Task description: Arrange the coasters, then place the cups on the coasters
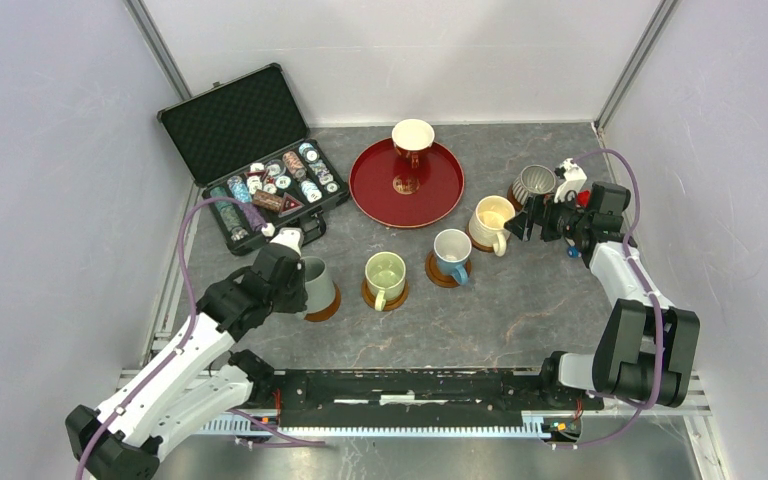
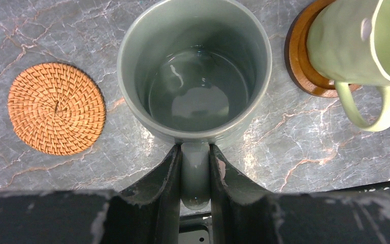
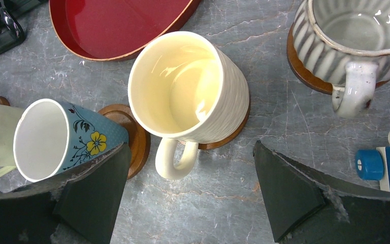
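Note:
My left gripper (image 2: 195, 175) is shut on the handle of the grey cup (image 2: 195, 71). A woven orange coaster (image 2: 56, 108) lies bare to that cup's left. From above, a brown coaster (image 1: 330, 305) shows at the grey cup's (image 1: 315, 283) lower right; I cannot tell whether the cup rests on it. The green (image 1: 385, 273), blue (image 1: 452, 250), cream (image 1: 490, 220) and ribbed (image 1: 533, 183) cups each stand on a brown coaster. My right gripper (image 3: 190, 147) hangs open before the cream cup (image 3: 190, 86), not touching its handle. The reddish cup (image 1: 412, 140) stands on the red tray (image 1: 440, 195).
An open black case of poker chips (image 1: 250, 165) lies at the back left, close behind my left arm. A small blue, red and white toy (image 3: 383, 162) lies beside my right gripper. Grey enclosure walls stand on three sides.

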`<action>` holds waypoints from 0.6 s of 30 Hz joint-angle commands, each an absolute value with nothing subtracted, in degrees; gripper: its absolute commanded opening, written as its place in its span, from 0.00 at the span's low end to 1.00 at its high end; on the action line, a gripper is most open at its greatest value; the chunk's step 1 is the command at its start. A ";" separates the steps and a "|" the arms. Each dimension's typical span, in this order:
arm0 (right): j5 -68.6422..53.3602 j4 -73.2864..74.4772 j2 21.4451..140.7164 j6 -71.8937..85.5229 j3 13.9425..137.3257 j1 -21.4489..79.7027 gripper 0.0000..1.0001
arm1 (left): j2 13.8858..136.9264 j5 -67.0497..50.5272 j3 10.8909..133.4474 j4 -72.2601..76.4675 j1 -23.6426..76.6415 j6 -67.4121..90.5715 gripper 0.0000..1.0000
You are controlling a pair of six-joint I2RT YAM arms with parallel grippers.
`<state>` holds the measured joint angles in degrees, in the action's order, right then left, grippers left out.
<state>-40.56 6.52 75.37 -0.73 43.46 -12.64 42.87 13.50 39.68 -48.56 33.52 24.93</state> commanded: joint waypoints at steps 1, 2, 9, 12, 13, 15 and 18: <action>-41.77 5.27 75.68 -1.23 44.32 -12.94 0.98 | 43.77 16.70 42.66 -44.98 33.76 29.51 0.02; -41.75 5.23 75.69 -1.22 44.30 -12.93 0.98 | 44.20 16.91 42.56 -45.00 33.75 29.62 0.02; -41.84 5.27 75.78 -1.14 44.30 -13.00 0.98 | 46.02 17.89 41.94 -44.00 33.75 29.67 0.02; -41.84 5.26 75.76 -1.11 44.30 -12.94 0.98 | 46.40 17.54 41.58 -43.51 33.75 29.70 0.02; -41.76 5.23 75.75 -1.14 44.30 -12.97 0.98 | 46.54 17.41 41.51 -43.27 33.75 29.57 0.02; -41.84 5.28 75.74 -1.19 44.30 -12.97 0.98 | 46.83 17.86 41.33 -43.24 33.75 29.57 0.02; -41.92 5.30 75.70 -1.11 44.25 -12.93 0.98 | 47.73 17.76 41.23 -43.33 33.76 29.74 0.20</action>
